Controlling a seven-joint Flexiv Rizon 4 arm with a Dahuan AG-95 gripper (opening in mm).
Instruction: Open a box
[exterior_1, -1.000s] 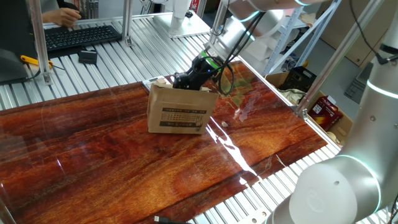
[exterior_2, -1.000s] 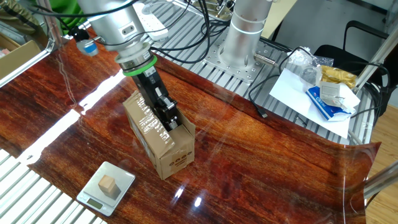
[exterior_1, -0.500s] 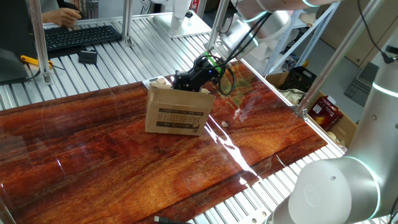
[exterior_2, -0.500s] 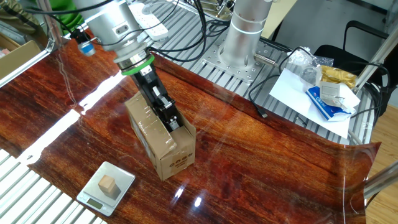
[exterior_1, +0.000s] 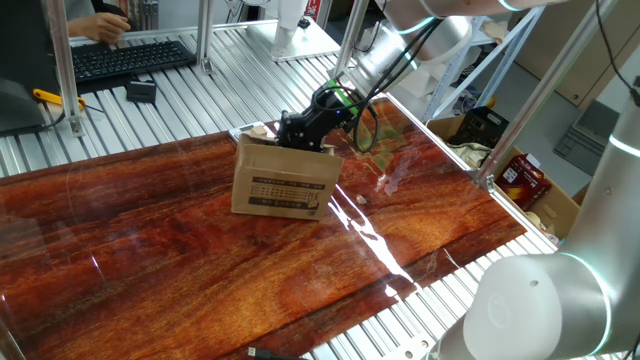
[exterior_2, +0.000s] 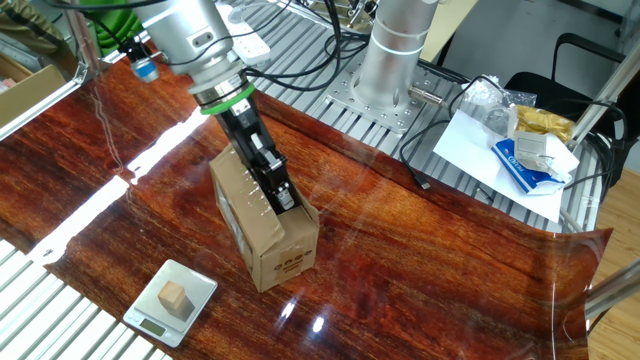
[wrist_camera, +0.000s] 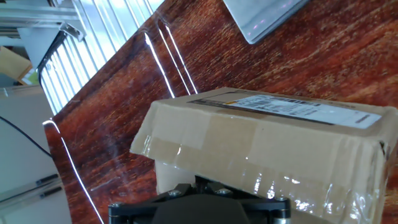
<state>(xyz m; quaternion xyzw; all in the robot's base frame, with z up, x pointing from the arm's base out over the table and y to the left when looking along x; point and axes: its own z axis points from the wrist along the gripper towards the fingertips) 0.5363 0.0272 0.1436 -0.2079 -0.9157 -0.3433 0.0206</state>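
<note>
One box (exterior_1: 283, 178) on the bench, standing upright near the middle of its far edge in the one fixed view, black text block facing that camera. Logo end faces the other fixed camera.

My gripper (exterior_2: 285, 200) sits at the box's top, angled down, at the end above the logo. My jaws are pressed together, nothing pinched that I can see. Fingertips look tucked at or under a top flap edge, but I can't tell exactly which side of the cardboard they're on.

Hand view: one top flap fills the lower right of the frame, with clear glossy tape on it and a white label (wrist_camera: 292, 106) along its far edge. The flap seems lifted a little off the box body, a dark gap under its near edge.

Progress, my call: early to midway. Tape seam probably broken or being pried at this end, one flap starting to rise. Left to do: swing that flap fully up and back, then the opposite one if it's shut. Box is not open yet.

Risk: box is light and looks slightly tipped, may lift or slide instead of the flap giving.

Also here: scale (exterior_2: 170, 300) with a small block near the bench's near edge, well apart from the box.
</note>
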